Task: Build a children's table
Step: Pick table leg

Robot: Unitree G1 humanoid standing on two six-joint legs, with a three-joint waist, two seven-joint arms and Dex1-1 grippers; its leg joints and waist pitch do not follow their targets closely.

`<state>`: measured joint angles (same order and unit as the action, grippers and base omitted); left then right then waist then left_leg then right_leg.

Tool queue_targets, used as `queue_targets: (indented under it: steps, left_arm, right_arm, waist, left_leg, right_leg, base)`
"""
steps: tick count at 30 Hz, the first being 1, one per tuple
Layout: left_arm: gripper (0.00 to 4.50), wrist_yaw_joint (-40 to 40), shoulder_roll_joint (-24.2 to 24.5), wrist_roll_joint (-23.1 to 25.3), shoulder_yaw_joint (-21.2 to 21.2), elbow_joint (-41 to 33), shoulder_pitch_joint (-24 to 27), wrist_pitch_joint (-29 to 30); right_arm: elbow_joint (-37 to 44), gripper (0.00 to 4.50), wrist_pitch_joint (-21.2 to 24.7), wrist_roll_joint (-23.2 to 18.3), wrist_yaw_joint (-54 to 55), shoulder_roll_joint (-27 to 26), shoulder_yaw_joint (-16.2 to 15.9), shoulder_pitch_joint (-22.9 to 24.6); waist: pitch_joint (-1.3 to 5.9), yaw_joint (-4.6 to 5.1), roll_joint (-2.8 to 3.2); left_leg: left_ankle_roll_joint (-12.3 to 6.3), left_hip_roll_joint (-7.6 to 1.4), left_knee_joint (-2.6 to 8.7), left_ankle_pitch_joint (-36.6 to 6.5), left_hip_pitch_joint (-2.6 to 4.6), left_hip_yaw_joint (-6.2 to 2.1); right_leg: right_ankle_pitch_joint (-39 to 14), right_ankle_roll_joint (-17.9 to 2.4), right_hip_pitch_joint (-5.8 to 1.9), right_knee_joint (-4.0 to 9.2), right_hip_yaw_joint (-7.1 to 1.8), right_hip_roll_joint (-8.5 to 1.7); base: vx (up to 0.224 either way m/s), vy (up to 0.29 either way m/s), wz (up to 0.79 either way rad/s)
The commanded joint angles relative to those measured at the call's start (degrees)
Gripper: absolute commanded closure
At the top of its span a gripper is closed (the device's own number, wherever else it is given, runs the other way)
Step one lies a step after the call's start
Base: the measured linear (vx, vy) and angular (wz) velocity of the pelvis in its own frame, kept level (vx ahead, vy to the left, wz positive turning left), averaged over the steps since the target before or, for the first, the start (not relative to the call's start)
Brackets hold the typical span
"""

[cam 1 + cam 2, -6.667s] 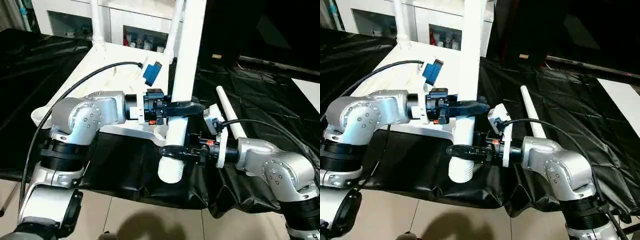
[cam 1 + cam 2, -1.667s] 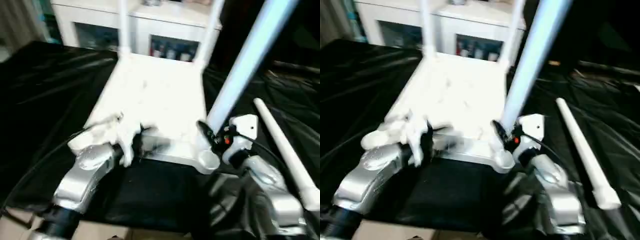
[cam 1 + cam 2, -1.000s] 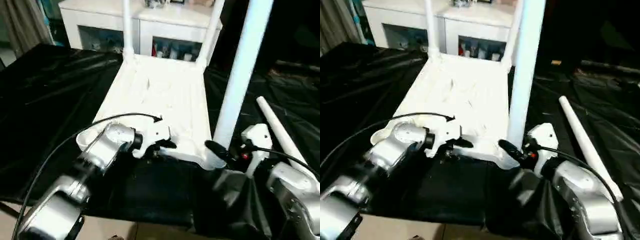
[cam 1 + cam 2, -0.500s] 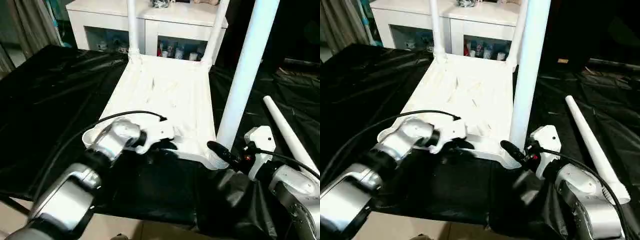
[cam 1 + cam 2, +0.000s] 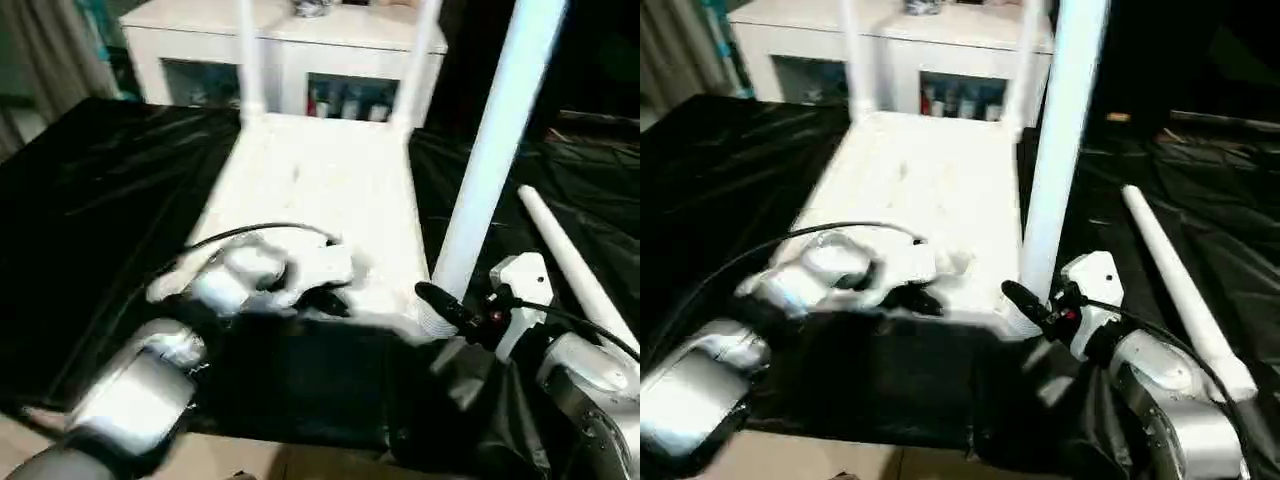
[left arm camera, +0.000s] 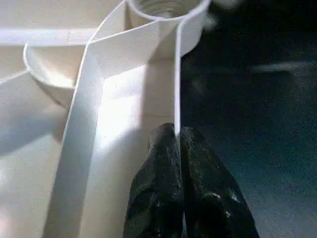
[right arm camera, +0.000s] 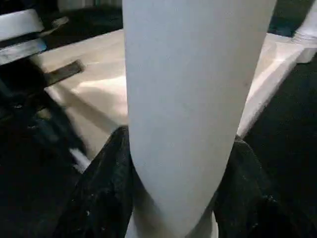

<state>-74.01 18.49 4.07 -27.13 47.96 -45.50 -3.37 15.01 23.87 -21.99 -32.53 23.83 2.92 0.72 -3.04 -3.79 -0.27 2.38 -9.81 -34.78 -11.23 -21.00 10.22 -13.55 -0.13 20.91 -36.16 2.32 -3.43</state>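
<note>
The children's table top (image 5: 320, 190) lies underside up on black cloth. Two white legs (image 5: 248, 60) stand upright in its far corners. A third leg (image 5: 490, 150) is upright beside the near right corner socket, and my right gripper (image 5: 437, 301) is shut on its base, with a black finger on each side of the tube (image 7: 188, 99). My left gripper (image 5: 335, 300) is at the middle of the top's near edge. Its fingers (image 6: 163, 163) are shut on the thin rim wall (image 6: 177, 89), which runs on to a round corner socket (image 6: 166, 7). A fourth leg (image 5: 570, 270) lies loose on the cloth to the right.
A white cabinet (image 5: 340, 40) with glass doors stands behind the table top. The black cloth (image 5: 100, 180) covers the work surface and drapes over its near edge. Bare floor (image 5: 260, 465) shows below it.
My left gripper has closed onto the table top's near rim. The right gripper has kept its hold on the upright leg. The camera has shifted slightly.
</note>
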Motion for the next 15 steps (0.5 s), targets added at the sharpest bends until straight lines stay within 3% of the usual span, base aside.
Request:
queue_targets:
  steps: [1,2,3,4,5,6,7,8,10,11,13,14,15]
  left_arm:
    - [4.50,-3.14,4.19,0.75,-0.82,-3.15,4.76,5.06]
    - [4.50,-3.69,6.81,0.29,-0.32,-7.30,7.25,7.37]
    - [4.50,-3.69,6.81,0.29,-0.32,-7.30,7.25,7.37]
    - [4.50,-3.99,8.69,0.13,0.12,-10.33,8.98,8.70]
    - [4.50,-4.01,10.99,-0.13,1.08,-14.04,11.22,9.98]
    - [4.50,-4.08,12.67,-0.42,1.87,-16.81,12.89,10.77]
    - [4.50,-3.96,14.75,-1.08,3.13,-20.98,15.17,12.14]
    - [4.50,-3.93,14.95,-1.16,3.27,-21.58,15.45,12.38]
    - [4.50,-3.64,16.84,-2.01,4.59,-27.63,18.12,14.94]
    - [4.50,-3.02,17.01,-2.17,4.97,-30.52,19.08,17.11]
    - [4.50,-1.66,16.22,-2.18,5.14,-33.59,19.72,20.09]
    - [4.50,-1.66,16.22,-2.18,5.14,-33.59,19.72,20.09]
    - [4.50,0.07,15.08,-2.24,5.06,-36.19,19.98,22.35]
  right_arm:
    - [-0.18,2.65,1.66,-2.87,-0.13,-0.40,2.07,-1.19]
    - [-0.72,2.65,2.04,-4.11,-0.67,-0.81,2.30,-1.63]
    - [-0.72,2.65,2.04,-4.11,-0.67,-0.81,2.30,-1.63]
    - [-1.06,2.65,2.19,-4.40,-1.00,-0.91,2.18,-1.89]
    - [-1.71,2.65,2.25,-4.69,-1.46,-1.16,1.88,-2.46]
    - [-2.26,2.65,2.34,-5.00,-1.81,-1.44,1.64,-2.98]
    - [-3.46,2.65,2.33,-5.37,-2.50,-2.02,1.07,-4.11]
    - [-3.65,2.65,2.32,-5.43,-2.59,-2.13,0.99,-4.28]
    - [-5.49,2.65,2.28,-5.93,-3.42,-3.32,0.23,-6.02]
    - [-6.68,2.65,2.01,-5.81,-3.69,-3.98,-0.30,-6.97]
    - [-8.73,2.65,1.52,-5.51,-4.11,-5.12,-1.17,-8.42]
    - [-8.73,2.65,1.52,-5.51,-4.11,-5.12,-1.17,-8.42]
    - [-11.35,2.65,1.03,-5.42,-4.48,-6.50,-2.06,-10.09]
  waist:
    - [3.26,-0.31,-1.19]
    - [3.01,-0.10,-1.37]
    - [2.86,0.17,-0.97]
    - [2.59,0.33,-2.13]
    - [2.45,0.29,-2.38]
    - [2.43,0.63,-1.78]
    - [2.42,1.14,-2.57]
    - [2.19,1.41,-2.33]
    - [2.11,1.63,-2.60]
    - [2.16,1.66,-3.08]
    - [2.32,1.50,-3.12]
    - [2.17,1.47,-3.11]
    - [2.34,1.18,-3.13]
  left_leg:
    - [-4.08,-3.97,4.47,-6.98,0.59,-1.55]
    - [-4.24,-3.89,4.59,-6.98,0.31,-1.56]
    - [-3.77,-3.85,4.70,-7.52,0.42,-1.45]
    - [-3.66,-3.85,4.79,-8.08,0.49,-1.23]
    - [-3.47,-3.94,4.91,-8.44,0.44,-1.39]
    - [-3.23,-3.82,5.12,-7.92,0.13,-1.50]
    - [-2.71,-4.05,5.32,-8.09,0.12,-1.59]
    - [-2.61,-3.92,5.47,-8.34,-0.10,-1.70]
    - [-1.50,-3.97,5.56,-10.10,0.45,-1.56]
    - [-1.27,-4.02,5.51,-9.85,0.57,-1.50]
    - [-1.72,-3.96,5.21,-7.64,0.79,-1.20]
    - [-1.96,-3.84,5.30,-6.92,0.56,-1.23]
    - [-2.19,-3.86,5.08,-6.33,0.84,-0.99]
  right_leg:
    - [0.50,-15.62,-2.27,3.91,-2.78,-5.80]
    - [-1.28,-15.25,-2.22,3.91,-2.78,-5.96]
    - [-3.87,-14.61,-1.94,4.34,-2.76,-5.79]
    - [-5.19,-14.23,-1.74,4.60,-2.68,-5.54]
    - [-6.43,-13.95,-1.78,4.48,-2.68,-5.69]
    - [-7.90,-13.24,-1.82,4.49,-2.62,-5.72]
    - [-7.79,-13.03,-1.73,4.38,-2.48,-5.67]
    - [-8.49,-12.80,-1.66,4.39,-2.49,-5.53]
    - [-10.34,-12.60,-1.24,4.74,-2.51,-5.44]
    - [-9.37,-12.93,-1.20,4.48,-2.62,-5.50]
    - [-5.24,-13.68,-1.02,4.09,-2.76,-5.35]
    - [-4.47,-13.88,-1.08,4.15,-2.72,-5.28]
    - [-2.84,-14.15,-0.91,3.99,-2.74,-5.16]
  base:
    - [0.000,0.000,0.00]
    - [0.000,0.000,0.00]
    - [0.000,0.000,0.00]
    - [0.000,0.000,0.00]
    - [0.000,0.000,0.00]
    - [0.000,0.000,0.00]
    - [0.000,0.000,0.00]
    - [0.000,0.000,0.00]
    - [0.000,0.000,0.00]
    - [0.000,0.000,0.00]
    - [0.000,0.000,0.00]
    - [0.000,0.000,0.00]
    - [0.000,0.000,0.00]
